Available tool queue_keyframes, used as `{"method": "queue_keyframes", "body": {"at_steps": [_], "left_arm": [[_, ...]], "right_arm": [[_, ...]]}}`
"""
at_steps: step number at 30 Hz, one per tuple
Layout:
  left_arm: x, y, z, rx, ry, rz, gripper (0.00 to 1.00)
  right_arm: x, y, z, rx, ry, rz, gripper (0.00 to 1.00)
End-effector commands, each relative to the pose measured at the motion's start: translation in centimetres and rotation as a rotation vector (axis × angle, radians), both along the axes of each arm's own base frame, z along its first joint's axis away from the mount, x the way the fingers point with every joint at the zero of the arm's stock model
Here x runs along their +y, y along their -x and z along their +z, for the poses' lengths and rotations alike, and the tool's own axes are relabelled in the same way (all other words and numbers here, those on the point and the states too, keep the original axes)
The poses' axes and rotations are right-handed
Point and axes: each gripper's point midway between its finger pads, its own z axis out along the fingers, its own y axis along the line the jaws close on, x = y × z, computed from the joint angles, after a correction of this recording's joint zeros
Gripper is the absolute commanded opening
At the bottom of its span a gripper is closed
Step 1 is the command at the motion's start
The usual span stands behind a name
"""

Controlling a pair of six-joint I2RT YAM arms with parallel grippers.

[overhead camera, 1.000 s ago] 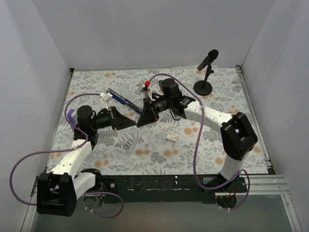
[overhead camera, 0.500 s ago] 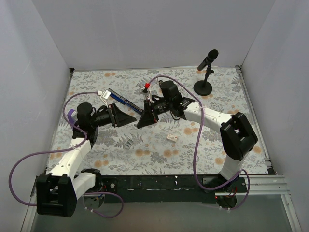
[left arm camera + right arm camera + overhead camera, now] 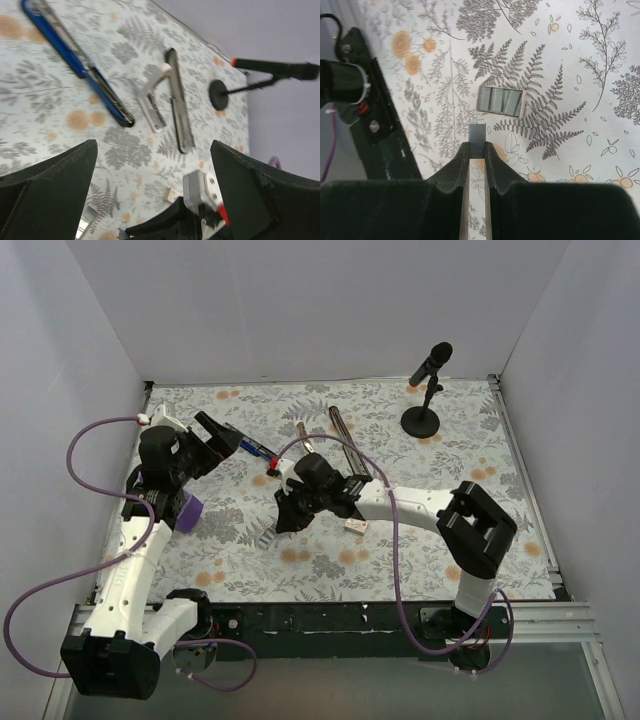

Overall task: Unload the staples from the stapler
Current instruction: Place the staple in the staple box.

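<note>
Nearest me, the right gripper (image 3: 476, 148) is low over the flowered tablecloth (image 3: 240, 562), its jaws pressed on a short grey strip of staples (image 3: 477, 135). Whether that strip touches the cloth I honestly can't tell. Just beyond its tips a flat block of staples (image 3: 500, 101) lies on the cloth, apart from the pinched strip. A small white piece (image 3: 356, 525) sits a little to the right, and a purple block (image 3: 188, 510) stands by the left arm.

Further back, the left gripper (image 3: 153, 144) hangs above the table with its jaws spread wide and nothing between them. Under it three staplers lie opened out: a blue one (image 3: 75, 56) by itself on the left, a small whitish one angled beside a long dark-and-silver one. A microphone (image 3: 421, 420) stands at the far right.
</note>
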Motion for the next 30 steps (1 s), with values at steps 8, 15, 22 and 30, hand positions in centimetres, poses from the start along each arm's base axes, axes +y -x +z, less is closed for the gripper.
{"method": "queue_keyframes", "body": {"at_steps": [8,15,22,30], "left_arm": [[7.7,-0.4,-5.4,0.199,-0.136,0.358,0.98],[11.2,-0.6,-5.1,0.232,-0.077,0.464,0.98],[11.3,-0.2,-6.2,0.220,-0.074,0.468,0.98],[11.2,0.6,-8.5,0.205,-0.079,0.464,0.98]], "right_arm": [[3.0,-2.4,-4.2,-0.138,0.132,-0.177,0.15],[3.7,-2.1,-4.4,-0.173,0.158,-0.190,0.15],[4.3,-1.7,-4.0,-0.171,0.154,-0.182,0.15],[5.2,-0.7,-4.0,-0.164,0.143,-0.170,0.16]]}}
